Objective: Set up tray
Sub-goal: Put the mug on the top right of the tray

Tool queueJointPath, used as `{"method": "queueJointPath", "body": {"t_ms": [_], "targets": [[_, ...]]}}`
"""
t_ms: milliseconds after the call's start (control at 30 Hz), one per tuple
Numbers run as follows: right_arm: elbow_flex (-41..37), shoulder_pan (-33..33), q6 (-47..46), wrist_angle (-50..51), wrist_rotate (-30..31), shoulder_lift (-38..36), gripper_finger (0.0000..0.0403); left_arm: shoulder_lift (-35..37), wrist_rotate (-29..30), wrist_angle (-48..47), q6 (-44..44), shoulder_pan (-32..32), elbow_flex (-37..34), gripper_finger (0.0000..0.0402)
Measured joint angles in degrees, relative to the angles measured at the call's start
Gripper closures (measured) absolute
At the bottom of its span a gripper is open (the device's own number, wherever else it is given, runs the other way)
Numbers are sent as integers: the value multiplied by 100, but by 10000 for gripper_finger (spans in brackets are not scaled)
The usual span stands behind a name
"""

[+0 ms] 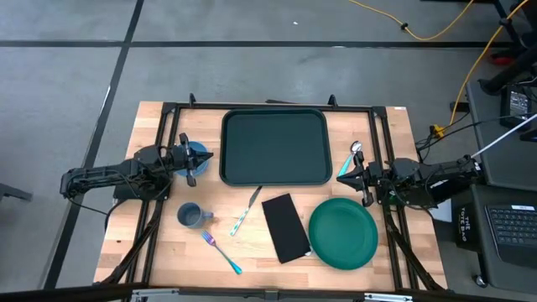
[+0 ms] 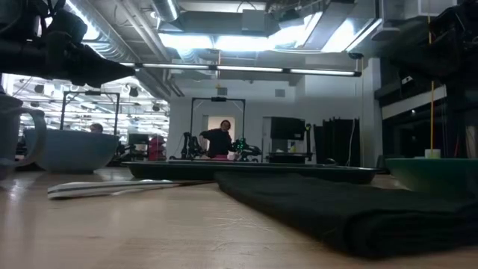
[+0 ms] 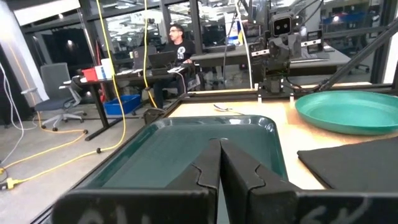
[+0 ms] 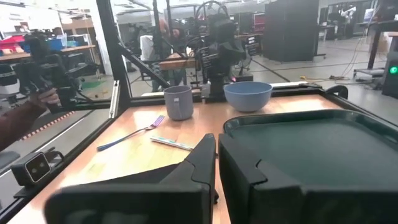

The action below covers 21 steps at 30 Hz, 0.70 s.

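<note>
Left gripper sits at the table's left side, just beside the tray's left edge, fingers pressed together w/ nothing between them; in the left wrist view the two dark fingers meet in a thin seam, pointing across the tray. Blue bowl lies under/next to that gripper in the high view.

Right gripper is at the right side, near the tray's lower right corner, also closed tight & empty; its fingers meet edge to edge in the right wrist view, w/ the tray ahead of them.

Tray sits empty at the back centre of the wooden table, between the 2 arms, flat, long side running left to right.

In front of it: black napkin lying angled, touching or just overlapping the round green plate to its right. Knife lies diagonal just below the tray's front edge. Blue-grey mug stands front left; fork w/ teal handle lies near it, closer to the front. Spoon lies just right of the tray, by the right gripper.

Low view: napkin fills the foreground, bowl at left. A person shows in the room behind, far off.
</note>
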State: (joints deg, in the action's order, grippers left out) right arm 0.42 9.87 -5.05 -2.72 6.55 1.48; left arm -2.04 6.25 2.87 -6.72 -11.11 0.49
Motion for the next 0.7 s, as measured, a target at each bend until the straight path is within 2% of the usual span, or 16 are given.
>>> {"method": "queueJointPath", "body": {"t_ms": [167, 300, 467, 533, 600, 667, 700], "targets": [[-1, 0, 58, 2, 5, 0, 377, 0, 36, 101, -80, 0, 0, 398], [0, 0, -78, -10, 148, 0, 377, 0, 237, 636, -347, -2, 0, 398], [0, 0, -67, -14, 186, 0, 377, 0, -73, 942, 5, 0, 2, 398], [0, 2, -44, -65, 423, 2, 377, -10, 61, 942, 175, -2, 2, 398], [-2, 0, 26, -216, 956, 2, 377, -73, 255, 884, 137, -2, 29, 398], [0, -9, 352, -554, 1403, 2, 377, -214, 267, 853, 37, -4, 152, 398], [24, -25, 642, -764, 1442, 2, 378, -319, 235, 868, 15, -3, 241, 398]]}}
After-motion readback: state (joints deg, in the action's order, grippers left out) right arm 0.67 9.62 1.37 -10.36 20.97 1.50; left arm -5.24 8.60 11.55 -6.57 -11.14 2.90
